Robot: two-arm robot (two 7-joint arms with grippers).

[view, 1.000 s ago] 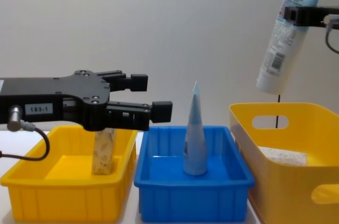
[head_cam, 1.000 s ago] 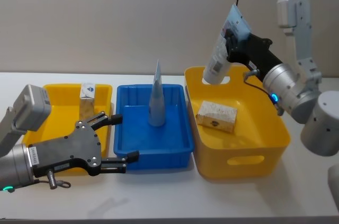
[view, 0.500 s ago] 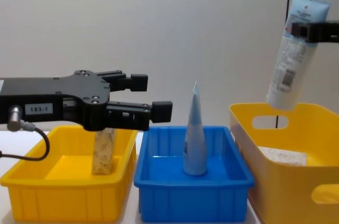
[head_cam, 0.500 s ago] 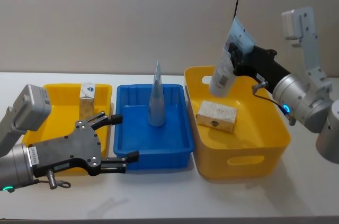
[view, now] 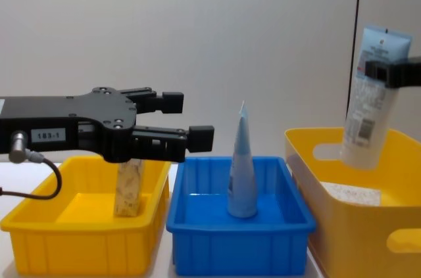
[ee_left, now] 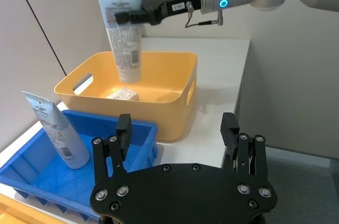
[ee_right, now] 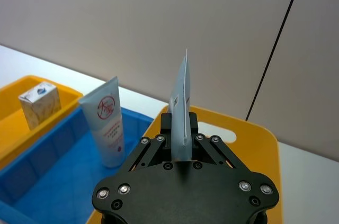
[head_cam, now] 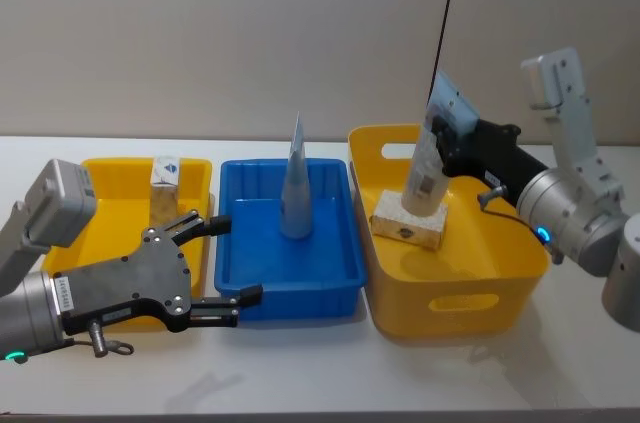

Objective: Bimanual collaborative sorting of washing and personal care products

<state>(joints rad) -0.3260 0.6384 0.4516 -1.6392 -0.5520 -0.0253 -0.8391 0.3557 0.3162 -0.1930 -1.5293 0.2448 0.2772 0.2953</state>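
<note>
Tubes: two, one point(head_cam: 434, 157) pinched in right gripper point(head_cam: 443, 139) jaws. Cartons: seemingly two. Left gripper point(head_cam: 228, 259) jaws spread.

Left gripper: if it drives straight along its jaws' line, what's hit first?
Probably the large yellow bin: the open left gripper points at its near wall, passing the blue bin's corner. Depth is unclear.

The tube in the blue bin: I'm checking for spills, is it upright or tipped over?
Upright. The tube stands on its cap end in the blue bin, crimped end pointing up, leaning on nothing.
</note>
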